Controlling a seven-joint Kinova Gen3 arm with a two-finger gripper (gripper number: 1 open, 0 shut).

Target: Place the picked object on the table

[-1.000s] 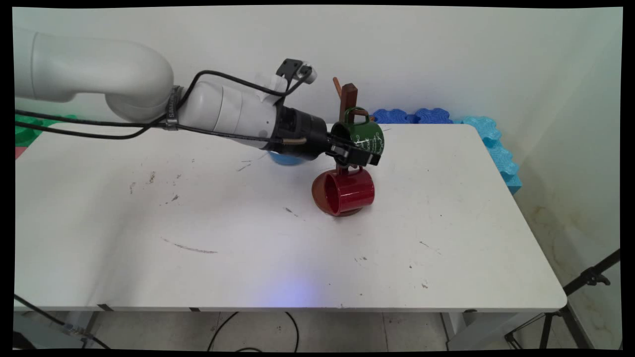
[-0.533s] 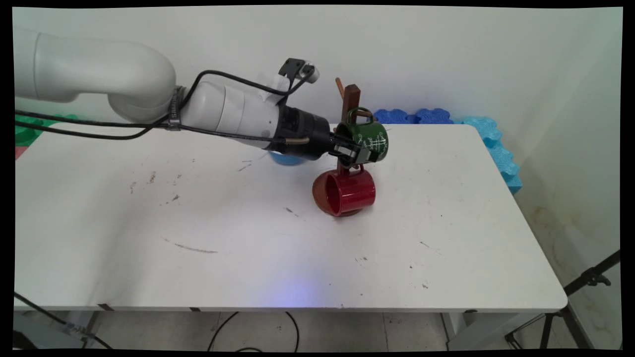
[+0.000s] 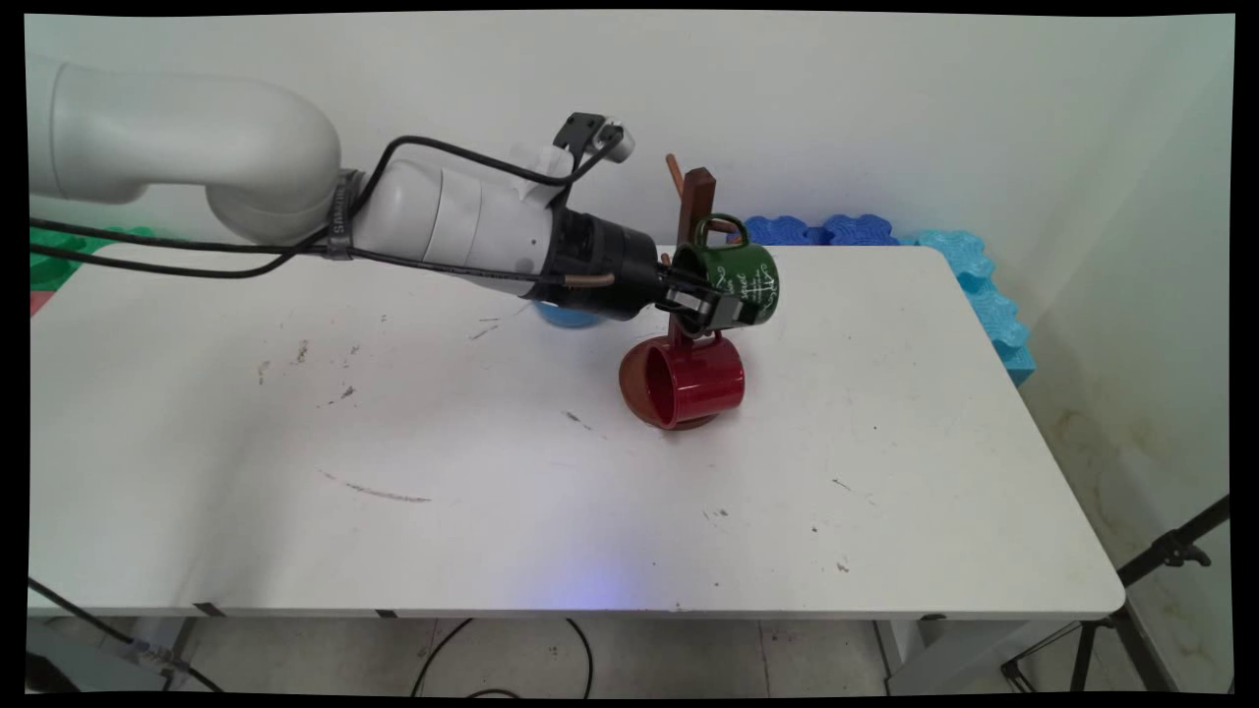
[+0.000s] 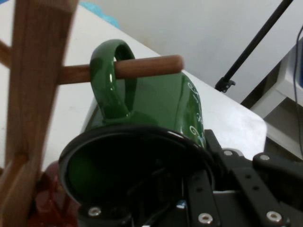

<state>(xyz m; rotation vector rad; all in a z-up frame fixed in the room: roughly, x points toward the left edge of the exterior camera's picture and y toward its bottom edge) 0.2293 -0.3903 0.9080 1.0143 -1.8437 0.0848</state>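
Black two-finger gripper (image 3: 723, 307) clamped on the rim of a glossy green mug (image 3: 743, 275), one finger inside the mouth and one against the outer wall, as seen in the hand view (image 4: 199, 189). Mug (image 4: 156, 109) glazed and smooth, rounded, with white lettering or drawing on its side, tilted with its mouth toward the hand. Its looped handle threaded over a round wooden peg (image 4: 147, 67) of the mug tree (image 3: 696, 202); peg tip seen poking out past the loop, so the handle hung on it well short of the post. Tree made of reddish-brown wood: a square upright post (image 4: 33, 85) with smooth cylindrical pegs slanting off it.

Below, a shiny red mug (image 3: 689, 382) hung on a lower peg of the same tree, lying on its side with its open mouth facing left, just beneath the gripper and nearly touching it. A blue rounded object (image 3: 566, 316) lay mostly hidden behind the wrist.

White table (image 3: 934, 442) matte, scuffed with dark marks, broad bare stretches in front, left and right of the tree. Far edge close behind the tree, with wavy-edged blue foam pieces (image 3: 944, 261) lined along the far right corner. Black tripod legs (image 3: 1161, 560) stood beyond the table's right edge.
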